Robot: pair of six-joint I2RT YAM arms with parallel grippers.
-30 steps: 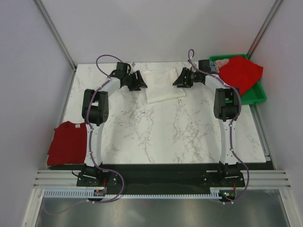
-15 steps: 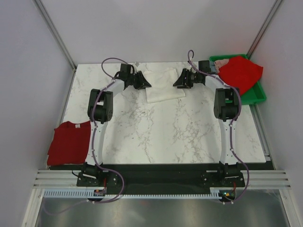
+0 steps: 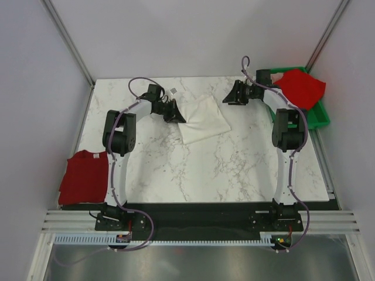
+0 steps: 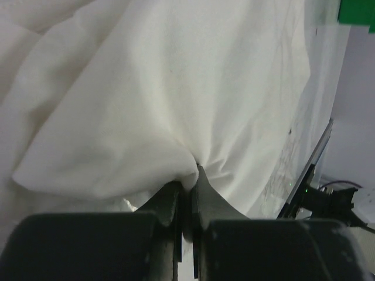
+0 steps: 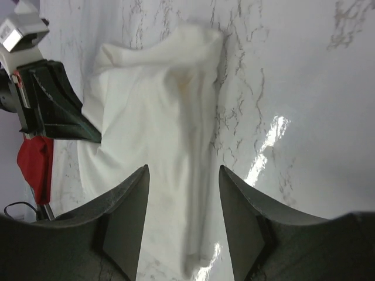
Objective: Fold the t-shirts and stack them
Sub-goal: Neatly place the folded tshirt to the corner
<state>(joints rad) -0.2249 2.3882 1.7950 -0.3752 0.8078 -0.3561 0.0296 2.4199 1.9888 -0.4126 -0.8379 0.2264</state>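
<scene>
I count three t-shirts for certain: one white t-shirt and two red ones, the near red t-shirt and the far red t-shirt. A bit of pale cloth shows beside the far one; whether that makes a fourth shirt, I cannot tell. There is one green bin and one marble table. Two arms stand here, the left arm and the right arm. Each carries one gripper, so that makes two: the left gripper and the right gripper.
</scene>
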